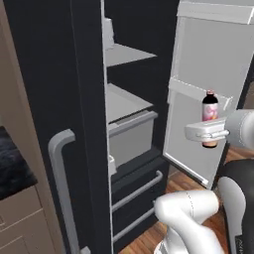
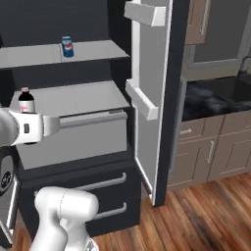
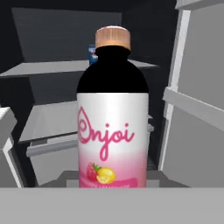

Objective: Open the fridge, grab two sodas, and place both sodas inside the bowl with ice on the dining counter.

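The pincer [image 1: 210, 133] is clamped on the bottle [image 1: 210, 110], holding it upright in front of the open fridge [image 1: 89, 99], clear of the shelves. So the first soda is in hand; the can [image 2: 67, 46] sits on the upper shelf [image 2: 54, 53], at about eleven o'clock behind the bottle in the hand view. Next, I'd judge, the bottle must be carried to the bowl, which calls for backing away without clipping the open door [image 2: 147, 98] at three o'clock. The fingertips are hidden, probably low on the bottle's sides.
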